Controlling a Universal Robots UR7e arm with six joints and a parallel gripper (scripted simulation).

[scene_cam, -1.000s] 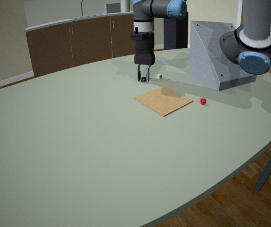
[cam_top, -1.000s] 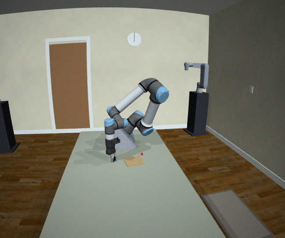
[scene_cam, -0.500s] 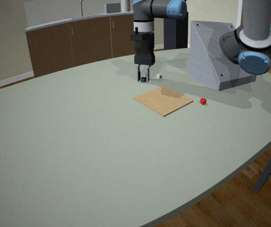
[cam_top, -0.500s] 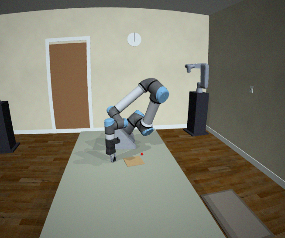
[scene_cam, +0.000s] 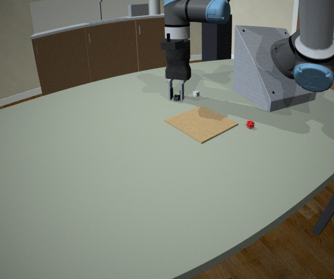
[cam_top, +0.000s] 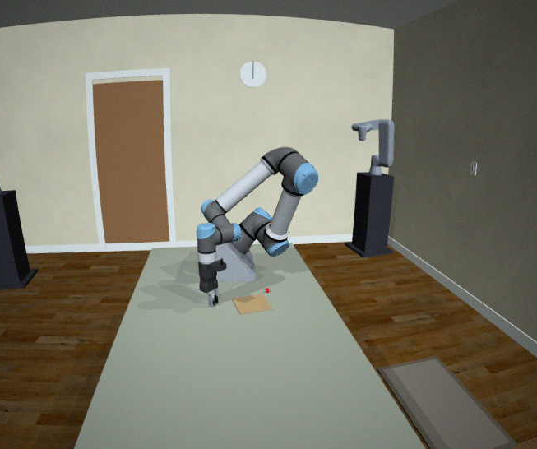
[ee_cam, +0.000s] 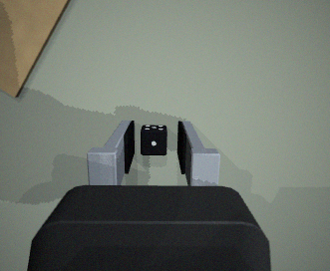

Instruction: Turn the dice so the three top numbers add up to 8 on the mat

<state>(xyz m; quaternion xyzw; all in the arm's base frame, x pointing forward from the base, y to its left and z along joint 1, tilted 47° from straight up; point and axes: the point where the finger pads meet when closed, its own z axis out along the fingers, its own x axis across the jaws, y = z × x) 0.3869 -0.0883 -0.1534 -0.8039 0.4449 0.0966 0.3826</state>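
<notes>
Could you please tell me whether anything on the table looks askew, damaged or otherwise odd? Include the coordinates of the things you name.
Nothing stands out. The mat point(cam_top: 252, 304) point(scene_cam: 201, 124) point(ee_cam: 19, 45) looks flat and undamaged, and the black die point(scene_cam: 176, 97) point(ee_cam: 154, 141), white die point(scene_cam: 196, 93) and red die point(cam_top: 266, 290) point(scene_cam: 250, 124) sit off it, none visibly tipped on an edge.

From here I see the gripper point(scene_cam: 176, 91) pointing down, its fingers apart on either side of the black die point(scene_cam: 176, 97). The white die point(scene_cam: 196, 93) sits just right of it; nearer, the tan mat point(scene_cam: 201, 124) lies left of the red die point(scene_cam: 250, 124).
</notes>
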